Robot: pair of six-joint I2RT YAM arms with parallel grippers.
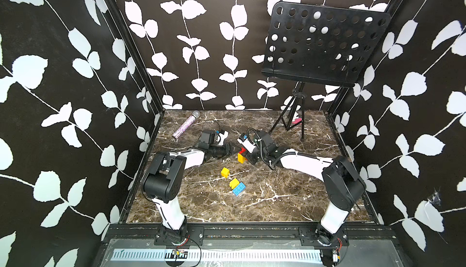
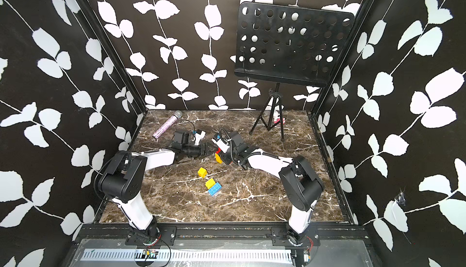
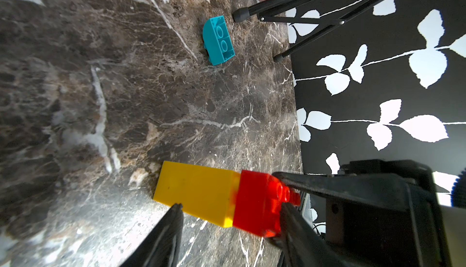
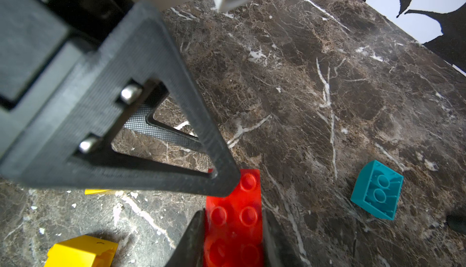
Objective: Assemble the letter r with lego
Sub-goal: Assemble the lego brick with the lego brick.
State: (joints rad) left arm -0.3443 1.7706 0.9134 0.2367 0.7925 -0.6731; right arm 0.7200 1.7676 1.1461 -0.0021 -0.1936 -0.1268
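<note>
1. My right pincer (image 4: 233, 219) grips the sides of the red studded plastic brick (image 4: 237, 200), joined to a long yellow plastic brick (image 3: 196, 190), midway across the marbled brown desk (image 3: 113, 89).
2. My left pincer (image 3: 229, 206) straddles that stack half-wide, tips touching; clamped or not, I cannot tell.
3. Light, stiff, glossy: I judge flat side walls the safest hold.

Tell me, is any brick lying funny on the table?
Yes. The teal brick lies tipped over near the music stand's foot, its hollow underside showing instead of its studs facing up.
</note>
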